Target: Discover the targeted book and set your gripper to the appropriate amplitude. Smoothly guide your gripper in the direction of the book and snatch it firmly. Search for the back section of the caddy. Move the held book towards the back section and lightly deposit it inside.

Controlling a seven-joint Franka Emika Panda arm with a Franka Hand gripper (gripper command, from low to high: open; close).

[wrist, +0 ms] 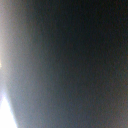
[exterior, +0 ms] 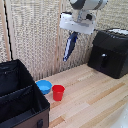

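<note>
My gripper hangs under the white arm at the top of the exterior view, shut on the top end of the dark navy book. The book hangs tilted, high above the wooden table. The black fabric caddy stands at the lower left of the exterior view, well below and to the left of the book. A divider wall splits it; the back section lies behind the divider and looks open. The wrist view is filled by a blurred dark surface, close to the lens.
A red cup and a blue bowl stand on the table just right of the caddy. A black hard-shelled machine sits at the back right. A woven screen wall runs behind.
</note>
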